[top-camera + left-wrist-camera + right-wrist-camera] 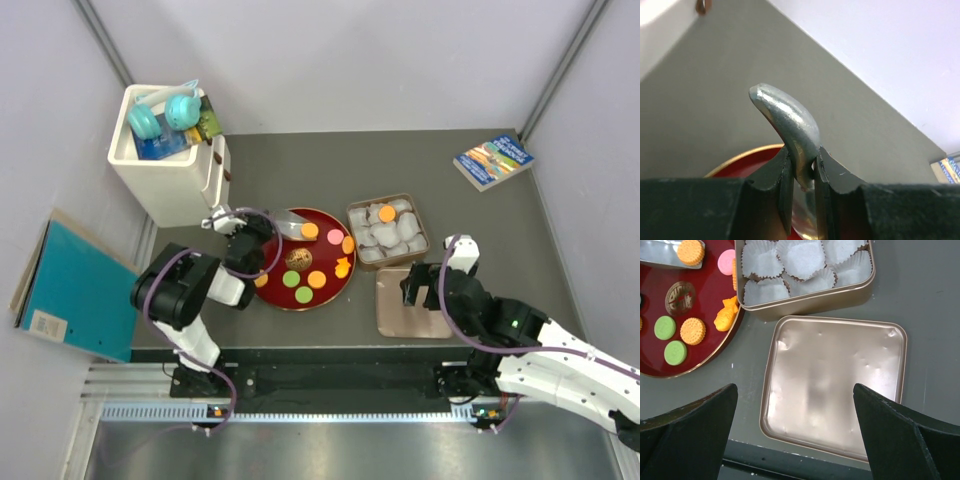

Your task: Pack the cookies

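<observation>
Several cookies lie on the red plate (325, 222): a pink one (336, 237), green ones (291, 279), orange ones (316, 279) and an irregular orange one (342, 267). My left gripper (256, 229) is shut on the handle of a metal spatula (790, 120), whose blade (288, 229) carries an orange cookie (310, 231) over the plate. One orange cookie (387, 213) sits in a paper cup in the gold tin (420, 252). My right gripper (420, 285) is open and empty above the tin's lid (835, 385).
A white bin (170, 185) with blue headphones stands at the back left, close to the left arm. A book (493, 160) lies at the back right. A teal folder (75, 290) lies left of the table. The plate has a brown-gold emblem (680, 297).
</observation>
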`<state>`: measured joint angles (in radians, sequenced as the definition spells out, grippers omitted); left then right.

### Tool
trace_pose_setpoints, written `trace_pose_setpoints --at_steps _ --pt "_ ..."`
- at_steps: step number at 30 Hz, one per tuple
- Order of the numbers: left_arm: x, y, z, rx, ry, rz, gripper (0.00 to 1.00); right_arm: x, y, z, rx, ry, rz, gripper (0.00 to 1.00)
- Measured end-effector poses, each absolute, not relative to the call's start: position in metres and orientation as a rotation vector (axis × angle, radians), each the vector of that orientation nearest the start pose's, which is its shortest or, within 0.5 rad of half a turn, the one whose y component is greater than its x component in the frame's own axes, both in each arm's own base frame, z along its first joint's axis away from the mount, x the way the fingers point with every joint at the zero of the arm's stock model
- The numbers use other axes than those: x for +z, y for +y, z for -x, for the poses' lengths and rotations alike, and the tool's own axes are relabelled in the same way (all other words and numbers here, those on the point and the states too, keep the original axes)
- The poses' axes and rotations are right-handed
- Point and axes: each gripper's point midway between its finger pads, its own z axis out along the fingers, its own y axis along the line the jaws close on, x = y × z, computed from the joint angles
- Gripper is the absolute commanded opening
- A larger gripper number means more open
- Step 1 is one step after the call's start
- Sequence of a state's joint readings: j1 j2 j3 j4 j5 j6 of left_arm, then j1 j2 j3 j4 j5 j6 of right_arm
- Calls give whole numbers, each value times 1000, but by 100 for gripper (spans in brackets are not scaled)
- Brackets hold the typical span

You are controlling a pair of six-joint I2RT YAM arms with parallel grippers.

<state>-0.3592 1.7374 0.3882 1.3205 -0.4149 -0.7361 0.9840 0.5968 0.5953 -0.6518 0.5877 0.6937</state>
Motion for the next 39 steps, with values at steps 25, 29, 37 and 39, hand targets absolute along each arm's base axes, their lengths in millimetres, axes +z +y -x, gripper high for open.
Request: trace_pose_setpoints --at_steps 25,29,37,39 --pt "231 -227 -423 -782 1654 275 0 162 125 -180 325 2094 -30 98" --pt "198 -261 -429 -787 1763 218 0 162 123 -180 316 2094 -31 98" --pt "168 -294 -446 -756 1851 152 0 167 121 -180 316 2087 -37 99" --pt "174 -301 -453 -755 1838 132 0 167 121 -180 316 2087 -37 99"
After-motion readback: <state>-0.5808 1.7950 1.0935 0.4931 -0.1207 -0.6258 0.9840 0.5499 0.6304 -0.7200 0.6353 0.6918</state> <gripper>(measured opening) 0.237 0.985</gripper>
